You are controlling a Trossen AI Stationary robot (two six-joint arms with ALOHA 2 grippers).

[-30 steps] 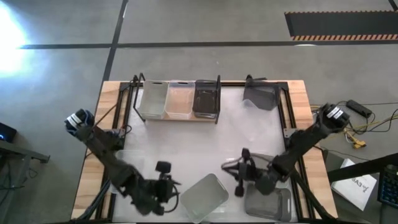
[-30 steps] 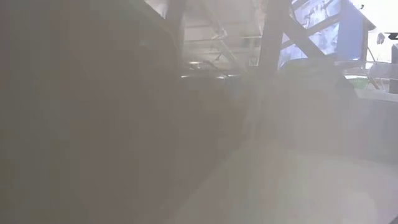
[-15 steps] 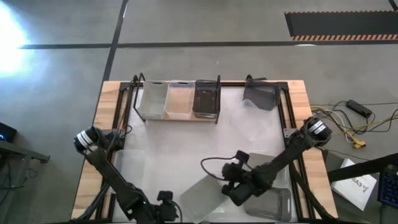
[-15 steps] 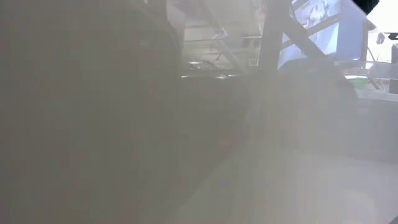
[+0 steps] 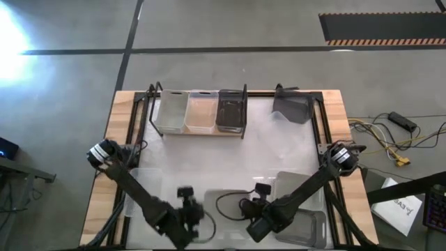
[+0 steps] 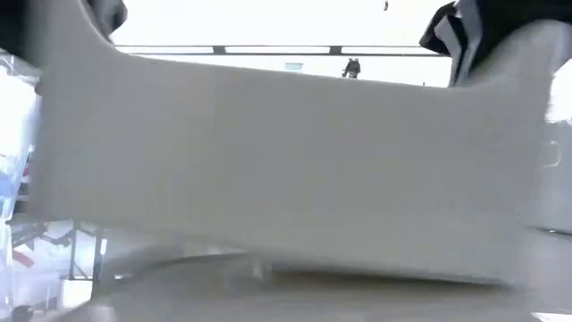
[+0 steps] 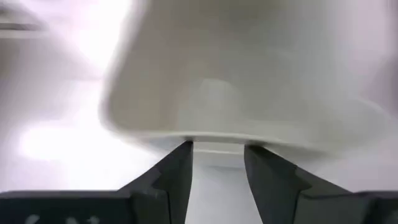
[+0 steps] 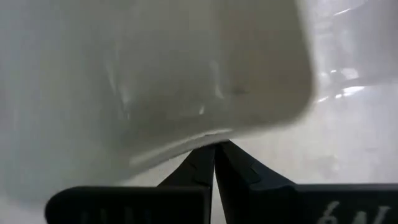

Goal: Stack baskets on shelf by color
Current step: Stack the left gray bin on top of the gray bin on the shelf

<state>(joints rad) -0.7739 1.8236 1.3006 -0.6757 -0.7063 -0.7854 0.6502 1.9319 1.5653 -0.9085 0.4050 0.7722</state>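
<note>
Wrist views: the right (image 8: 214,149) hand pinches the light grey basket's (image 6: 295,161) rim; the left's fingers are open at it.

My overhead camera looks straight down on the white worktop (image 5: 209,160); low and both wrist cameras sit close against one whitish plastic basket (image 6: 286,161).

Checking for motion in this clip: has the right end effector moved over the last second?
Yes. In the high view the right end effector has shifted toward the table's near edge, farther from the shelf.
</note>
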